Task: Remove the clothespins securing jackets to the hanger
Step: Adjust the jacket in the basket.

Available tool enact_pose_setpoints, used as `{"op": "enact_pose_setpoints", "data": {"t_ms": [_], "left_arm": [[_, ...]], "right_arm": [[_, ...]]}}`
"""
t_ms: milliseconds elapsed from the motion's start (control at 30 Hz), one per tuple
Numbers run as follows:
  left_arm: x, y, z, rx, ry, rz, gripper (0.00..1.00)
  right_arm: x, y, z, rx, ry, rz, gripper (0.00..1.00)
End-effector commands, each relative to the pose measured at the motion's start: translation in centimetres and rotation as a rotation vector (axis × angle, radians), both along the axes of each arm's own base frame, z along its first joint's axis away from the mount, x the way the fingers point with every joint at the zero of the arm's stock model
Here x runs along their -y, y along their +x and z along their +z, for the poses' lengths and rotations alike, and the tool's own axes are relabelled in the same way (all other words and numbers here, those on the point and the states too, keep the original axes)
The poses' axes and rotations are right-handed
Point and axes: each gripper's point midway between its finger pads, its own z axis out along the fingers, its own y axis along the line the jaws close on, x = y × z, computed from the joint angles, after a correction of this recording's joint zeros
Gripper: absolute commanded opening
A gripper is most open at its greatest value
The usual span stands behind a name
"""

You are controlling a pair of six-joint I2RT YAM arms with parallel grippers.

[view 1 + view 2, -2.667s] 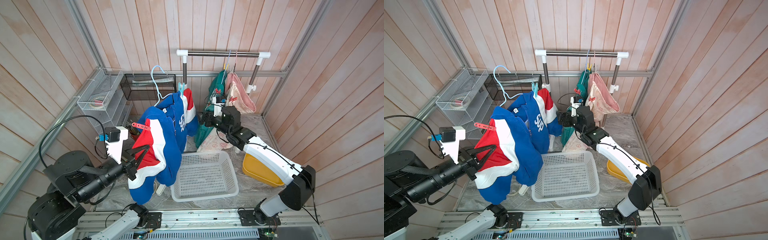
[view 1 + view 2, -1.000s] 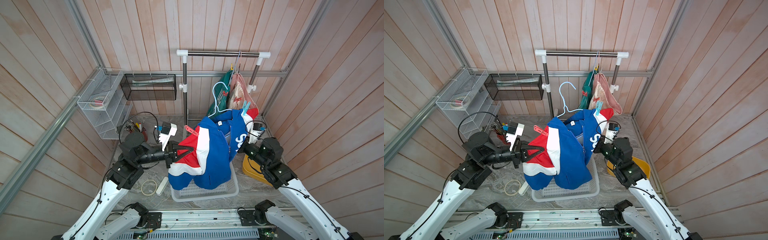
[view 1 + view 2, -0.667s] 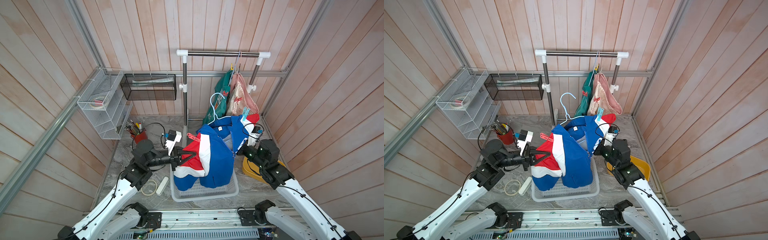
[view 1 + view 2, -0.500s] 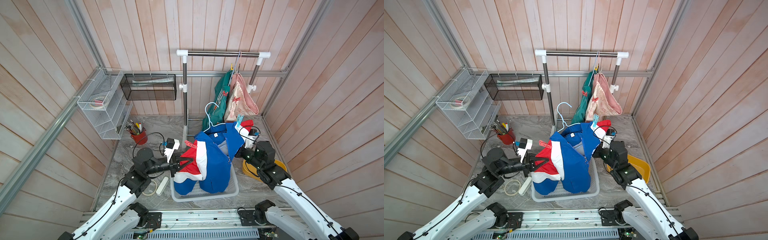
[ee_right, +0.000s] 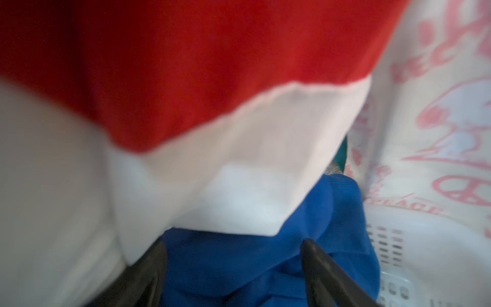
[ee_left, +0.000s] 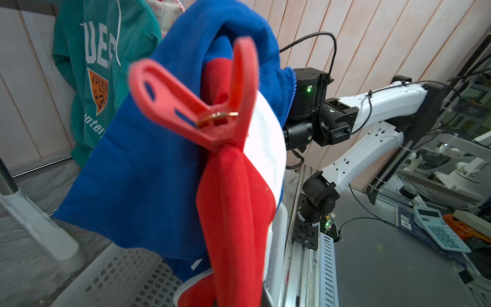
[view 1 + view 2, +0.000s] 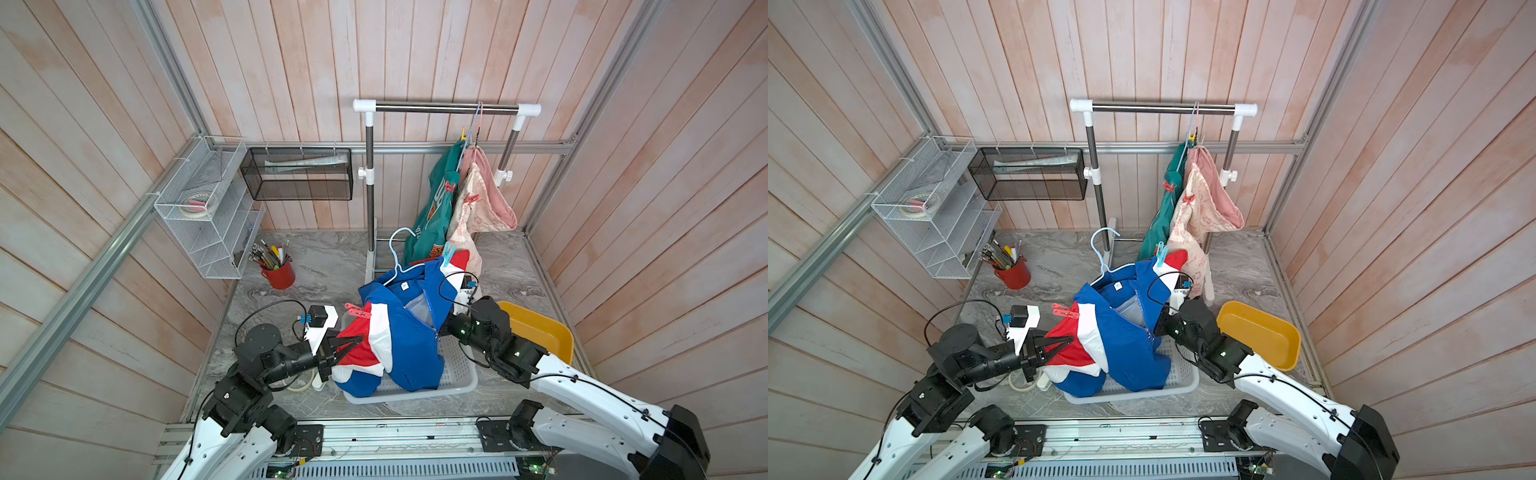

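A red clothespin (image 6: 210, 114) fills the middle, close and a bit blurry. It is clipped on the blue jacket (image 6: 138, 172), where red and white cloth bunch up. The jacket hangs over a white basket (image 6: 119, 276). Behind it is a teal jacket (image 6: 87, 53) with an orange patch. The white and black right arm (image 6: 372, 106) shows behind the blue jacket.

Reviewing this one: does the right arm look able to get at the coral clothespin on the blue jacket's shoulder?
Probably not directly. The coral clothespin sits by the left end effector, and the blue jacket bulks between it and the right end effector. Over the top looks free.
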Motion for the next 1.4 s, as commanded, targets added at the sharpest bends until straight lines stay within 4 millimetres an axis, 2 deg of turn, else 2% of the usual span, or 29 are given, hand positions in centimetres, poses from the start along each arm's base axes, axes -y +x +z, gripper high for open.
{"op": "enact_pose_setpoints", "data": {"t_ms": [0, 167, 267, 367, 500, 633, 800, 867, 1133, 1267, 1367], "left_arm": [[-1.1, -0.2, 1.5, 0.085, 0.003, 0.051, 0.00], [-1.8, -0.5, 1.8, 0.119, 0.017, 0.077, 0.00], [-1.7, -0.6, 1.9, 0.117, 0.022, 0.067, 0.00], [-1.4, -0.5, 1.7, 0.113, 0.024, 0.055, 0.00], [-0.7, 0.3, 0.9, 0.091, 0.041, 0.040, 0.00], [0.1, 1.2, 0.6, 0.068, 0.030, 0.028, 0.00], [1.0, 3.1, -1.5, 0.051, 0.079, 0.045, 0.00], [1.6, 3.4, -2.3, 0.051, 0.100, 0.037, 0.00], [2.8, 3.8, -5.7, 0.105, 0.216, 0.066, 0.00], [3.4, 5.0, -7.3, 0.134, 0.315, 0.115, 0.00], [4.1, 5.5, -8.7, 0.178, 0.404, 0.139, 0.00]], "right_arm": [[-0.6, -0.5, 3.1, 0.069, 0.075, -0.055, 0.78], [-0.3, -2.7, 3.1, 0.063, 0.068, -0.144, 0.73], [0.3, -4.0, 2.4, 0.041, 0.086, -0.194, 0.71], [1.4, -4.7, 0.8, 0.012, 0.057, -0.276, 0.70], [4.8, -3.9, -2.4, -0.043, 0.003, -0.436, 0.73], [8.3, -2.3, -3.6, -0.100, -0.008, -0.516, 0.75], [11.7, -1.4, -1.7, -0.096, -0.008, -0.535, 0.76], [12.2, -1.2, -0.7, -0.088, -0.013, -0.518, 0.76], [12.9, -0.2, 5.2, -0.041, 0.033, -0.398, 0.78], [13.1, 1.1, 6.7, -0.060, 0.078, -0.335, 0.78], [13.3, 2.4, 6.8, -0.083, 0.107, -0.306, 0.78]]}}
